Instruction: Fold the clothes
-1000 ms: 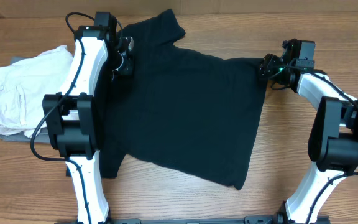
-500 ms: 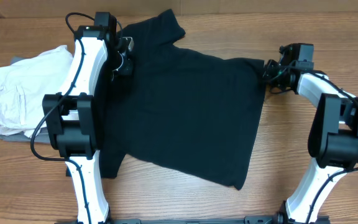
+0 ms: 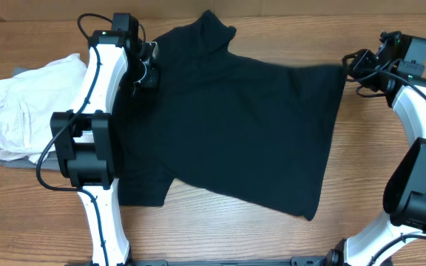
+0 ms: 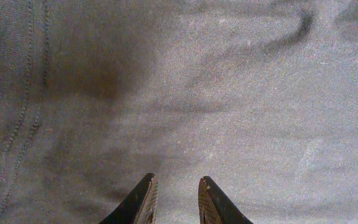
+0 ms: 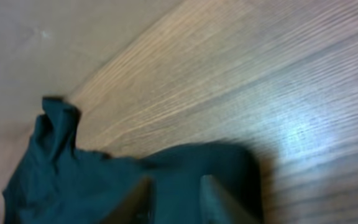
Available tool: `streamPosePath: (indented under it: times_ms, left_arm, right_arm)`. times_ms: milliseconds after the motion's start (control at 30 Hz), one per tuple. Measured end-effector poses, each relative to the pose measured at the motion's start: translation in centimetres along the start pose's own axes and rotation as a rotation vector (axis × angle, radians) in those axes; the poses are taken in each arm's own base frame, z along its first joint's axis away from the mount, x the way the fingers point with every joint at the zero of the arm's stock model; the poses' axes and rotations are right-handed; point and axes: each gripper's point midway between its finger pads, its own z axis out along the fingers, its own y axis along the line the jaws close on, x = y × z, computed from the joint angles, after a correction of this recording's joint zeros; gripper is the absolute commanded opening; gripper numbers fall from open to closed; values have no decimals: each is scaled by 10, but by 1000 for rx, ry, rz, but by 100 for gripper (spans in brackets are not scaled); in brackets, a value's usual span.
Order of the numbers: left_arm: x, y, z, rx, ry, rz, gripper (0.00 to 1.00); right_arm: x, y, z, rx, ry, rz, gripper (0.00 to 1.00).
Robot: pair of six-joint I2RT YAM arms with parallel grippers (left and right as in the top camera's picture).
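1. left gripper (image 4: 176, 190): fingers stand a narrow gap apart, tips above the black t-shirt (image 3: 235, 125); no cloth is pinched.
2. right gripper (image 5: 176, 186): fingers closed on a bunched corner of the black t-shirt; this view is blurred.
3. black t-shirt: spread across the middle of the wooden table (image 3: 287, 37), between both arms.
4. folded off-white garment (image 3: 21, 111): at the table's left side, beside the left arm.

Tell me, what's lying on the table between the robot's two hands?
The black T-shirt, spread over the whole stretch from the left hand to the right hand; the overhead view shows it.
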Motion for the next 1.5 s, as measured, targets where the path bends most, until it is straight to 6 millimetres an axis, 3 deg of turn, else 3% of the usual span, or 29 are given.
streamPosePath:
  times_ms: [167, 300, 367, 433, 567, 667, 933, 1000, 1100, 1133, 1300, 1367, 1433, 1467, 1500]
  left_arm:
    - [2, 1, 0, -5, 9, -2, 26]
    - [4, 3, 0, -16, 17, -2, 27]
    - [6, 4, 0, -22, 23, 1, 27]
    - [7, 5, -1, -30, 30, 3, 29]
    - [5, 5, -7, -38, 16, 9, 32]
    - [0, 2, -27, -43, -26, 16, 35]
    - [-6, -14, -107, -50, -173, 43, 42]
    - [-4, -17, -120, -51, -188, 45, 42]
    - [-1, -18, -126, -51, -189, 46, 42]
    - [0, -18, -126, -51, -186, 45, 42]
    - [2, -18, -126, -53, -177, 43, 43]
    - [3, -18, -126, -54, -176, 43, 44]
    - [3, -18, -126, -54, -173, 42, 43]
    - [3, -18, -126, -53, -173, 42, 43]
    - [4, -18, -126, -53, -172, 42, 44]
  right_arm:
    - [3, -11, -1, 46, 11, 13, 51]
    - [16, -31, -9, 86, 71, 75, 51]
    - [27, -45, -15, 119, 121, 123, 50]
    - [42, -57, -22, 157, 180, 169, 43]
    - [76, -67, -32, 226, 307, 241, 47]
    - [91, -67, -31, 258, 352, 241, 51]
    - [151, -81, -16, 306, 472, 248, 51]
    - [162, -84, -16, 311, 491, 257, 41]
    - [164, -81, -13, 285, 488, 245, 8]
    - [168, -79, -12, 273, 499, 241, 4]
    - [182, -74, -18, 276, 565, 238, 4]
    - [177, -79, -25, 309, 566, 240, 4]
    - [158, -86, -35, 356, 529, 239, 4]
    - [144, -89, -40, 376, 498, 235, 18]
    - [129, -90, -46, 393, 462, 238, 50]
